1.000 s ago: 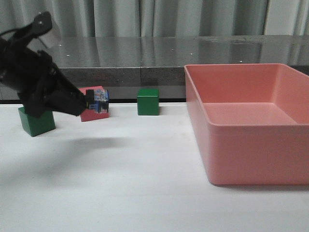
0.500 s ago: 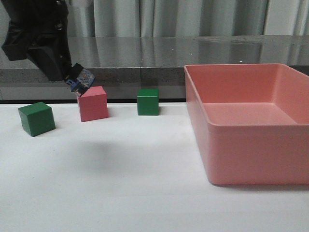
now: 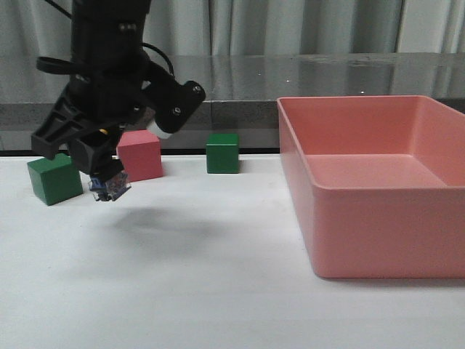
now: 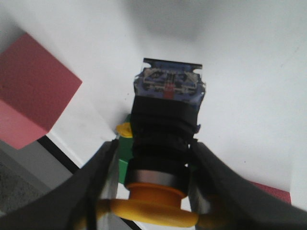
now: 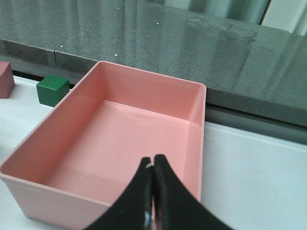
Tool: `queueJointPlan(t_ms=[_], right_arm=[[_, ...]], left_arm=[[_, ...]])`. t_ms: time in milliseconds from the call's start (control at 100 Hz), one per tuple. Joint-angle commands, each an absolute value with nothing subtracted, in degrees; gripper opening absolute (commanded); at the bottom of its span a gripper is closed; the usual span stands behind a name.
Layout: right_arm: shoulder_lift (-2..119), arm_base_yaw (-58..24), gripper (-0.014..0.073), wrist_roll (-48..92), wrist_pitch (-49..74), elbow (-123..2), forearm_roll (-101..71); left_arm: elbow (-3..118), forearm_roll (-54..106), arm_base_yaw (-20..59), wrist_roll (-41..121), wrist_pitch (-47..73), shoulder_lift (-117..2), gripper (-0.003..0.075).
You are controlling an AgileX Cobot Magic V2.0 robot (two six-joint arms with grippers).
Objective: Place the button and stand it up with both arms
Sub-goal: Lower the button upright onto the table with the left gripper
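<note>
Black left gripper (image 3: 109, 178) clamped the button (image 4: 165, 129), blue base down, above the table (image 3: 218, 291) beside the pink cube (image 3: 139, 155) | I read no lettering | right gripper (image 5: 152, 191) pressed closed, empty, over the pink bin (image 5: 120, 143).

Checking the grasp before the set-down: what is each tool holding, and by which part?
The left tool holds the button by its black body and silver collar, blue base pointing away from the tool. The right tool is shut on nothing.
</note>
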State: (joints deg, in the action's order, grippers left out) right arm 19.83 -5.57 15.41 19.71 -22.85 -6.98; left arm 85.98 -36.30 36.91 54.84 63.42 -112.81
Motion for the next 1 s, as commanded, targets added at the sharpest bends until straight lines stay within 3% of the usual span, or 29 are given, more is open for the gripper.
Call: queueJointPlan(t_ms=[0,990], right_arm=[[20.18,-5.26,-0.0061,15.55,15.41,-24.22,-6.8],[20.18,-5.26,-0.0061,15.55,16.38,-24.22,-6.8]], left_arm=[[87.76,-39.25,38.03,54.04,63.64,-111.1,-0.0018],[87.76,-39.65,38.47,54.04,63.89,-114.79,-0.0018]])
